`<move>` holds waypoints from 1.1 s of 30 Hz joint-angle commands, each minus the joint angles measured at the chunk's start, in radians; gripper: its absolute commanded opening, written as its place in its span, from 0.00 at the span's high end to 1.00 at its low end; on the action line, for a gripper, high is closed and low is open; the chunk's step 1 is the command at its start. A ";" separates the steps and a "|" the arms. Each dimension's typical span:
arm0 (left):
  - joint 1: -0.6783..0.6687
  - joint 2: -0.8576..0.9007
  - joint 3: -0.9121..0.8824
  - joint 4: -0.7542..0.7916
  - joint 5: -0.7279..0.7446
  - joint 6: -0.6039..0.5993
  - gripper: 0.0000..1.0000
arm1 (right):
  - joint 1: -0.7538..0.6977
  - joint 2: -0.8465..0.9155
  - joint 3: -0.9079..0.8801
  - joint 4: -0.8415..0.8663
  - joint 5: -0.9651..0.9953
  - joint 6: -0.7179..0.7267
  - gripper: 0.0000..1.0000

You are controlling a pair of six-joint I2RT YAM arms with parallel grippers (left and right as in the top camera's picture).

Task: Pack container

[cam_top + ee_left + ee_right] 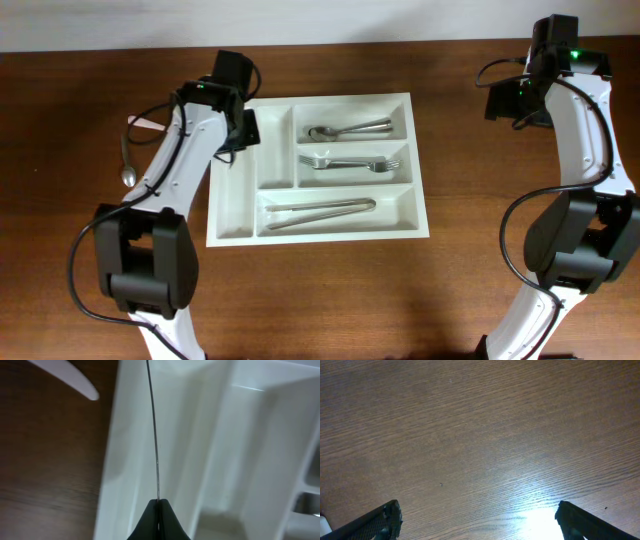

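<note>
L gripper (159, 504) pinches thin metal piece (155, 435); container (220, 450) slot right below

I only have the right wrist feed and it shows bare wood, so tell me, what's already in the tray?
Observer: A spoon, forks and tongs lie in the three long compartments of the tray.
Operator: And the left end effector?
Observer: The left end effector is shut on a thin metal piece, held over the tray's narrow-slot end.
Operator: Anything outside?
Observer: A loose spoon lies on the table, left of the tray.
</note>
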 commanded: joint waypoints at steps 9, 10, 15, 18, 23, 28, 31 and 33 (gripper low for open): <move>0.029 -0.028 -0.033 0.013 -0.032 0.024 0.54 | 0.005 -0.020 0.009 0.000 -0.002 -0.007 0.01; 0.029 -0.028 -0.033 0.018 -0.033 0.025 0.53 | 0.005 -0.020 0.009 0.000 -0.002 -0.007 0.01; 0.058 -0.028 -0.024 0.026 -0.059 0.042 0.48 | 0.005 -0.020 0.009 0.000 -0.002 -0.007 0.01; 0.127 -0.028 -0.013 0.026 -0.057 0.042 0.46 | 0.005 -0.020 0.009 0.000 -0.002 -0.007 0.01; 0.294 -0.028 -0.011 0.029 -0.056 0.039 0.39 | 0.005 -0.020 0.009 0.000 -0.002 -0.007 0.01; 0.428 -0.028 -0.011 0.063 -0.047 0.039 0.35 | 0.005 -0.020 0.009 0.000 -0.002 -0.007 0.01; 0.481 -0.028 -0.018 0.121 -0.024 0.071 0.35 | 0.005 -0.020 0.009 0.000 -0.002 -0.007 0.01; 0.500 -0.021 -0.021 0.167 0.045 0.130 0.35 | 0.005 -0.020 0.009 0.000 -0.002 -0.007 0.01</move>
